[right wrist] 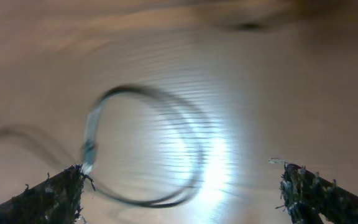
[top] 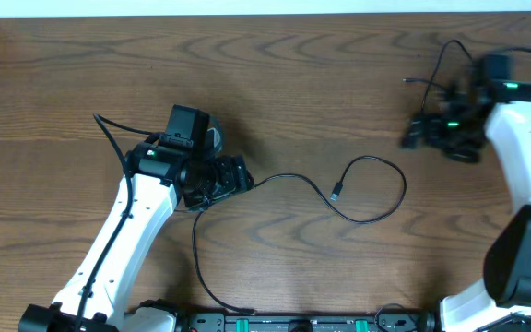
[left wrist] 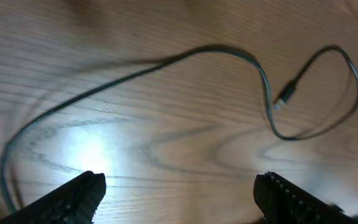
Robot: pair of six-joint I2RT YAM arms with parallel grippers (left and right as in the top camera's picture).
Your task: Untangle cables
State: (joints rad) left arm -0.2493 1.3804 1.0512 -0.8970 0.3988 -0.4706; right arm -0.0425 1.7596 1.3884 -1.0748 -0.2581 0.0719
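So the main black cable (top: 403,184) is lying loose on the wooden tabletop (top: 293,83), about in the middle. It runs right from the left pincer (top: 238,175), swings round in one open loop and curls back so its small plug end (top: 336,195) sits inside the loop. Another stretch trails down toward the arm bases at the near edge. The left pincer is spread wide just beside the cable's left part, with nothing between its fingers (left wrist: 82,196). A second thin black cable (top: 434,66) is up in the far right corner, curling around the right pincer (top: 413,136). That pincer is gaping wide too and isn't holding anything. Its wrist view is blurry, but you can see a cable loop lying below, near one fingertip (right wrist: 58,190).
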